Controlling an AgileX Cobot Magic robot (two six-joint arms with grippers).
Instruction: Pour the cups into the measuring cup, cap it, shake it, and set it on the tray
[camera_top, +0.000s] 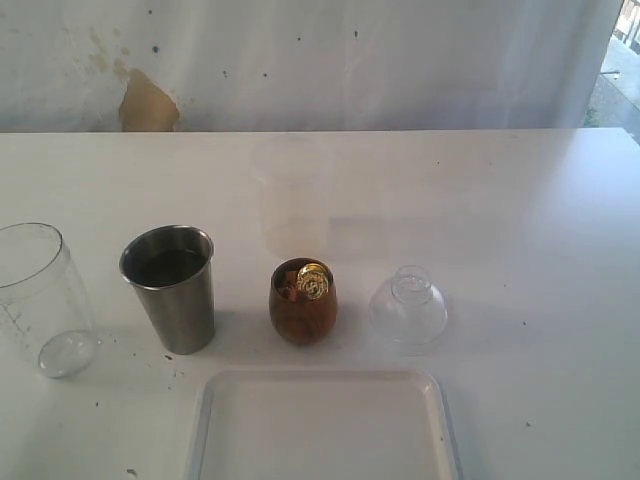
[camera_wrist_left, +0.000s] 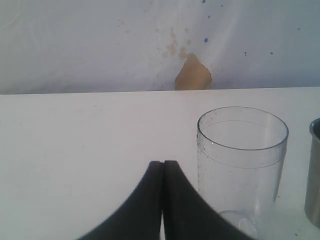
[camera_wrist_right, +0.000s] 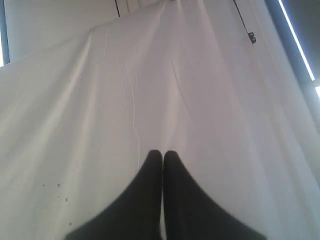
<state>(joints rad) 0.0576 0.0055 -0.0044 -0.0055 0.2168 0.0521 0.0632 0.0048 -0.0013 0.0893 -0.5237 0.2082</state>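
Observation:
The clear measuring cup (camera_top: 40, 300) stands at the table's far left. To its right stands the steel tumbler (camera_top: 172, 288), then the brown wooden cup (camera_top: 303, 302) with gold pieces inside. The white tray (camera_top: 320, 376) lies at the front edge. Neither arm shows in the exterior view. In the left wrist view my left gripper (camera_wrist_left: 163, 162) is shut and holds nothing, a little short of the measuring cup (camera_wrist_left: 242, 165), with the tumbler's edge (camera_wrist_left: 314, 175) beside it. My right gripper (camera_wrist_right: 163, 152) is shut and holds nothing, with only white surface ahead of it.
A clear domed lid (camera_top: 407, 310) rests on the table right of the wooden cup. A frosted translucent cup (camera_top: 290, 195) stands farther back near the middle. A white stained curtain (camera_top: 300, 60) closes off the table's far edge.

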